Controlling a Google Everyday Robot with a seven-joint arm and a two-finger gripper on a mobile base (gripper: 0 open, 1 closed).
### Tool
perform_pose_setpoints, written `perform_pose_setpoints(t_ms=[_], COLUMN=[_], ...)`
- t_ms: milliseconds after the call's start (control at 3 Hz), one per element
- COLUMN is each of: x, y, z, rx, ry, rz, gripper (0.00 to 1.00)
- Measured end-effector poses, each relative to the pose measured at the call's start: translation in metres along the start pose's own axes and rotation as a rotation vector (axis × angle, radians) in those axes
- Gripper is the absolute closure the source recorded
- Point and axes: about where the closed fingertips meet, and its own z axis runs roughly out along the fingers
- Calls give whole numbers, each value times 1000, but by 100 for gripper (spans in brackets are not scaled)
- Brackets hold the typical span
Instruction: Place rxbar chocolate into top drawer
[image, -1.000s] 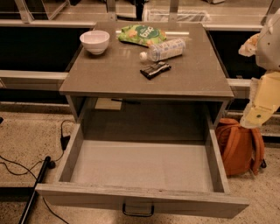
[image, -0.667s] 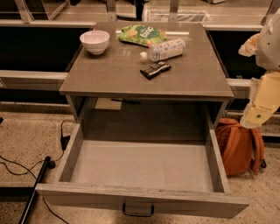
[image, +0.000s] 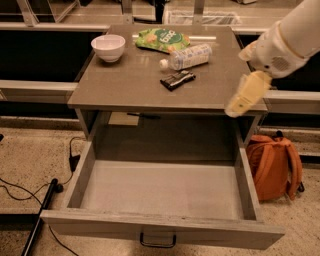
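The rxbar chocolate (image: 177, 79) is a small flat black bar lying on the tabletop (image: 125, 85), just in front of the clear bottle. The top drawer (image: 160, 192) stands pulled fully out below the tabletop, its pale grey floor bare and its dark handle (image: 157, 240) on the front. My gripper (image: 246, 95) hangs from the white arm at the upper right, over the table's right front corner, well to the right of the bar and above the drawer's right side. It holds nothing that I can see.
A white bowl (image: 108, 47), a green chip bag (image: 162, 40) and a clear plastic bottle (image: 189, 56) lie toward the back of the tabletop. An orange backpack (image: 274, 165) leans on the floor right of the drawer. Cables and a black pole (image: 42, 215) lie at the left.
My arm and gripper have swung left and inward, from beside the table's right edge to over its right front corner. The bar and drawer have not moved.
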Motion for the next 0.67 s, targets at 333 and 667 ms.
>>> perform_pose_setpoints(t_ms=[333,667], x=[-23,-43], y=[-50,-93], z=[64,119], rx=[17,59], ry=[-183,-276], rz=[87,164], gripper=[0,0])
